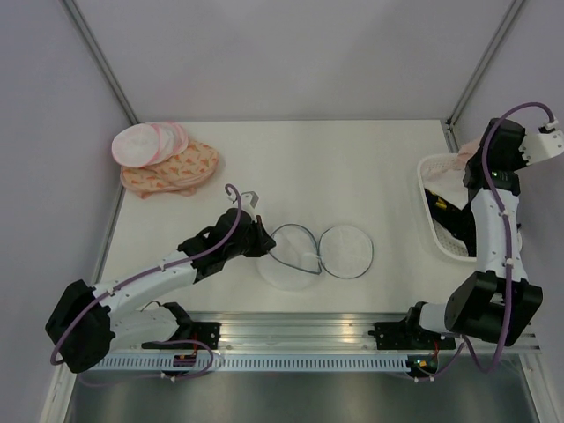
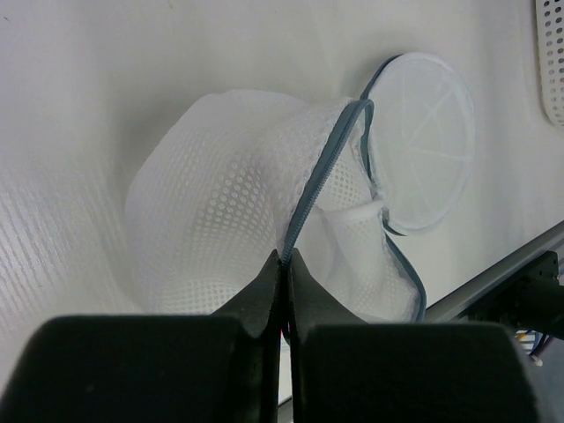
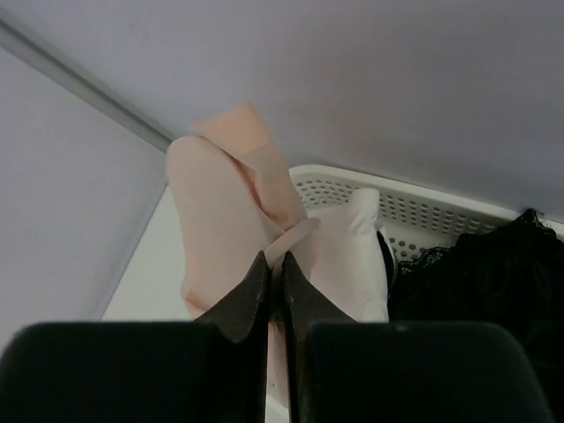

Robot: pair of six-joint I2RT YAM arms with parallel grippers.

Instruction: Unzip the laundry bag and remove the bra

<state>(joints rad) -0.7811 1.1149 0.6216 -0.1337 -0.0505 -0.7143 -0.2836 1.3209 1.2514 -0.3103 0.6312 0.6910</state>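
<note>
The laundry bag (image 1: 310,254) lies on the white worktop (image 1: 352,167), near the front edge and about in the middle. It is open. One round half lies flat on the side nearer the right arm. The other half is puffed up like a little tent, and its grey-blue zipper rim curves across the top of it. The left fingers (image 2: 270,287) are pressed together on that zipper rim, pinching it at the side of the bag closest to the left arm. In the left wrist view you can see the small holes of the white mesh, and the flat half sits just past the puffed half. Over on the right side, the right arm is raised high. The right fingers (image 3: 256,293) are squeezed shut on the bra (image 3: 216,220), which is soft and pale peach-pink. The bra hangs in the air by the far end of a white basket (image 1: 424,187) with holes in its wall. I cannot tell if the bra touches the basket. So the bra is out of the bag and well apart from it. Inside the basket there is a white cloth (image 3: 354,251) right beside the bra, and a black lacy garment (image 3: 493,278) next to that. At the far left corner of the worktop sits a pile of white rounds (image 1: 144,144) with pink edges. They lie on top of an orange-patterned cloth (image 1: 181,169), far from both arms.
</note>
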